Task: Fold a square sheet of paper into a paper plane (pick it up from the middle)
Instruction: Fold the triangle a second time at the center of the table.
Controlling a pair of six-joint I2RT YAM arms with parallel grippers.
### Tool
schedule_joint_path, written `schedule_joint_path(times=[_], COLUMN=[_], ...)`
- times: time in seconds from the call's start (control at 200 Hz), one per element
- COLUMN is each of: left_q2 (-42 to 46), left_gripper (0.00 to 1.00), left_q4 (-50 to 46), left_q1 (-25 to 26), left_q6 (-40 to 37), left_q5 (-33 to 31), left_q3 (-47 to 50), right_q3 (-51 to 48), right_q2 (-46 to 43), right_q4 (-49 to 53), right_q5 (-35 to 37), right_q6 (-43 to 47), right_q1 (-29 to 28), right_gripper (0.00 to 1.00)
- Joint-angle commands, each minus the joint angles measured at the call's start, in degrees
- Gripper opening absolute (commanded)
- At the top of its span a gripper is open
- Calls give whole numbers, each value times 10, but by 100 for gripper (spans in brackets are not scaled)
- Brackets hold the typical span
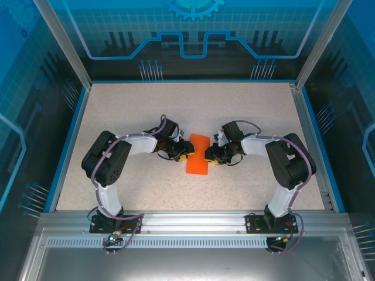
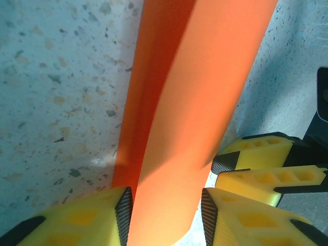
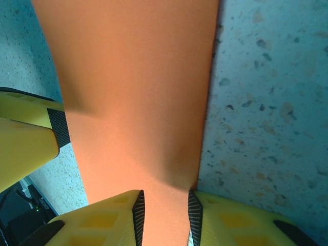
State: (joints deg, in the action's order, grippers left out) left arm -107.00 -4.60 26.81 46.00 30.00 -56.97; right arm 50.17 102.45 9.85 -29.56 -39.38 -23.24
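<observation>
Sheet of paper: we see the orange sheet of paper [image 1: 197, 167] lying near the middle of the bench [image 1: 135, 111] as a narrow strip running away from the arms, apparently folded over.
Left end effector: the left end effector [image 1: 184, 153] sits at the strip's left edge. In its wrist view [image 2: 164, 210] the fingers stand partly apart with the paper [image 2: 195, 102] running between them. The paper lies against the left pad [image 2: 124, 210], and a sliver of bench [image 2: 56, 102] shows before the other pad.
Right end effector: the right end effector [image 1: 210, 156] meets the strip from the opposite side. In its wrist view [image 3: 164, 210] the gap is narrower, and the paper [image 3: 138, 102] fills it, touching both pads.
Spacing: the right arm's yellow fingers [image 2: 261, 164] appear just beside the left pair, with the strip between the two.
Bench: speckled and pale [image 3: 266, 102].
</observation>
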Motion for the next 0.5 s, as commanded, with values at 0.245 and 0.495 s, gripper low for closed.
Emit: schedule_joint_path(times=[0.245,0.495], left_q2=[15,13], left_gripper=[36,40], left_q4=[9,19], left_q1=[4,4], left_q6=[-2,6], left_q5=[30,36], left_q3=[-15,-14], right_q3=[-16,-8], right_q2=[-5,-14], right_q4=[-13,-10], right_q5=[-7,-12], right_q6=[8,15], right_q1=[3,4], right_gripper=[33,34])
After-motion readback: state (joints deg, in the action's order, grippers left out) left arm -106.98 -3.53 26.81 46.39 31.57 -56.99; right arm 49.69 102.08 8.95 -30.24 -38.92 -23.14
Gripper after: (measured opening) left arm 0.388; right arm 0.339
